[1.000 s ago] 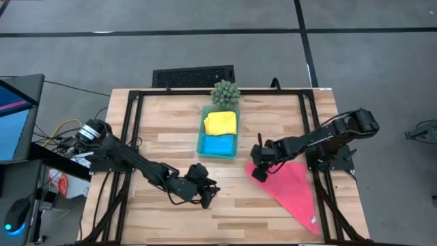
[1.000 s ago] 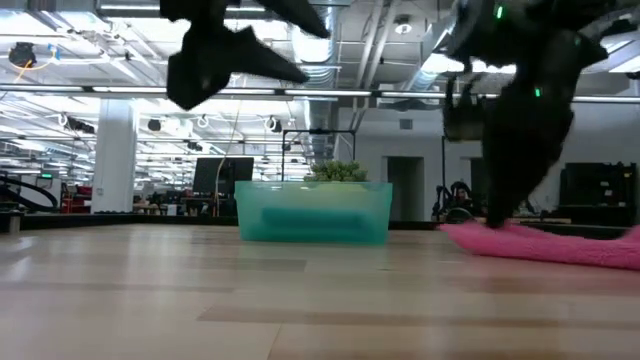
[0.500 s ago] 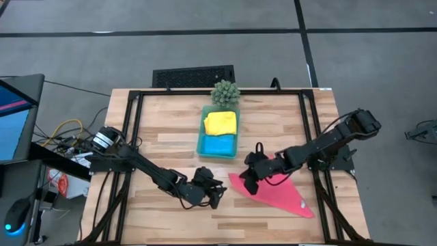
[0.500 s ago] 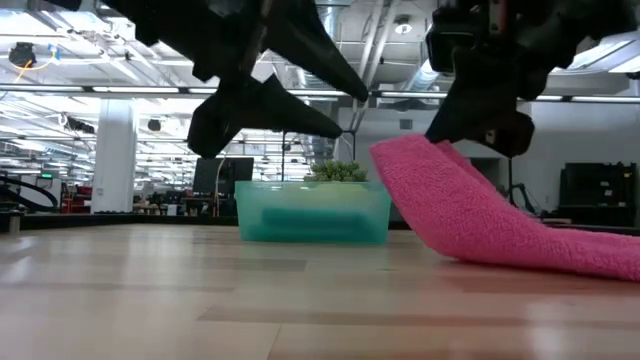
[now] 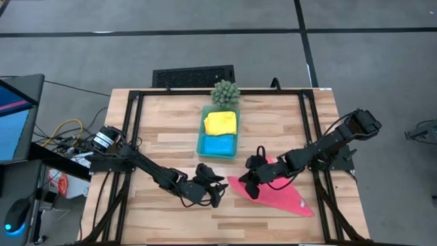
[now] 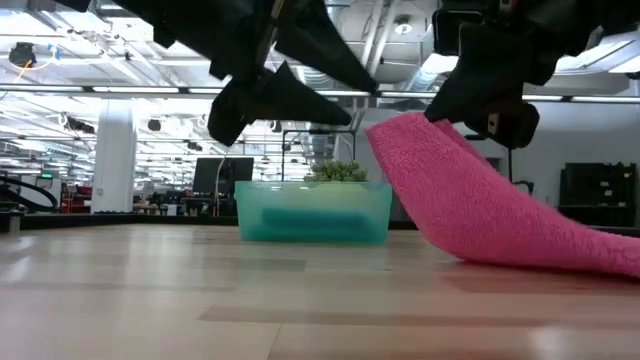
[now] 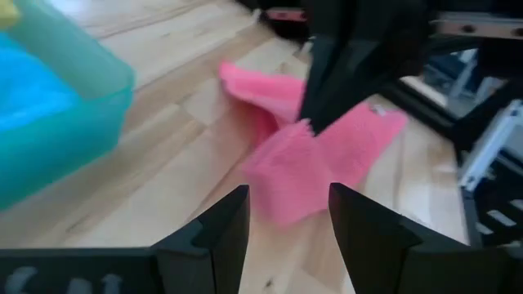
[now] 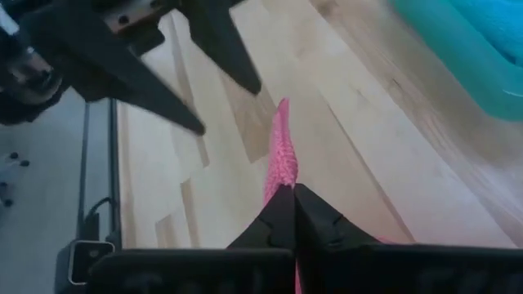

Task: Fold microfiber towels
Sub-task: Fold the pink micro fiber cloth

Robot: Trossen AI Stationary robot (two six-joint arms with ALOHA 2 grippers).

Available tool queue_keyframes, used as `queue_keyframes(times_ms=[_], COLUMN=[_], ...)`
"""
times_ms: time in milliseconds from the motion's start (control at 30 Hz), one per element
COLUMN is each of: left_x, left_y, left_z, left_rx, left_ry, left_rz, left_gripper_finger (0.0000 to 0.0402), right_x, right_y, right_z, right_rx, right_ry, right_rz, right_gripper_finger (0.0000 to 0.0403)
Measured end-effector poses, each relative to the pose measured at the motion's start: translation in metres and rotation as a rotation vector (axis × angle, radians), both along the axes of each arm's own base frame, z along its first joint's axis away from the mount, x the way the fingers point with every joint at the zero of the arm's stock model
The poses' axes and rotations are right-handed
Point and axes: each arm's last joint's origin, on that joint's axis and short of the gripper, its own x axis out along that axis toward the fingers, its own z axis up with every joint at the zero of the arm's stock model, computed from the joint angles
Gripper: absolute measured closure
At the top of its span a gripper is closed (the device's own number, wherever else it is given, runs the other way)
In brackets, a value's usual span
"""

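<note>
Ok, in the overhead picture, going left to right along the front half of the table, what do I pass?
The left arm's open two-finger tool, hovering over bare wood → the right arm's tool, shut on a corner of the hot pink microfiber towel → the rest of that towel, spread on the light wooden table.

High view: overhead, straight down, whole table [image 5: 171,130] and both arms. Low view: tabletop height, level across the wood toward the room. Wrist views: close, each looking past its own fingers. All four share the pink towel [image 5: 276,195] [image 6: 480,215] [image 7: 302,163] [image 8: 282,155].
</note>
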Motion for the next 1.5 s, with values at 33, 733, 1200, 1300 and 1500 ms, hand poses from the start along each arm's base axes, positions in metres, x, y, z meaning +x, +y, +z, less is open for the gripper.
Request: queue_keyframes(times_ms=[33, 733, 1200, 1300, 1500], left_x=[0.001, 0.001, 0.008, 0.008, 0.008], left_y=[0.0, 0.009, 0.012, 0.012, 0.012], left_z=[0.001, -0.006, 0.003, 0.003, 0.002], left_rx=[-0.002, -0.012, -0.043, -0.047, -0.07], left_ry=[-0.008, -0.011, -0.084, -0.083, -0.079], left_rz=[-0.009, -0.11, -0.214, -0.216, -0.227], left_gripper_finger=[0.024, 0.024, 0.0244, 0.0246, 0.0255], right_x=[0.0, -0.004, -0.002, -0.002, -0.002], right_y=[0.0, 0.019, 0.017, 0.017, 0.017], right_z=[0.001, 0.005, 0.007, 0.007, 0.007], right_rx=[0.003, 0.016, 0.016, 0.016, 0.009], right_ry=[-0.008, -0.068, -0.082, -0.082, -0.084], right_rz=[0.0, 0.076, 0.074, 0.074, 0.08], right_gripper_finger=[0.039, 0.0391, 0.039, 0.0388, 0.0389])
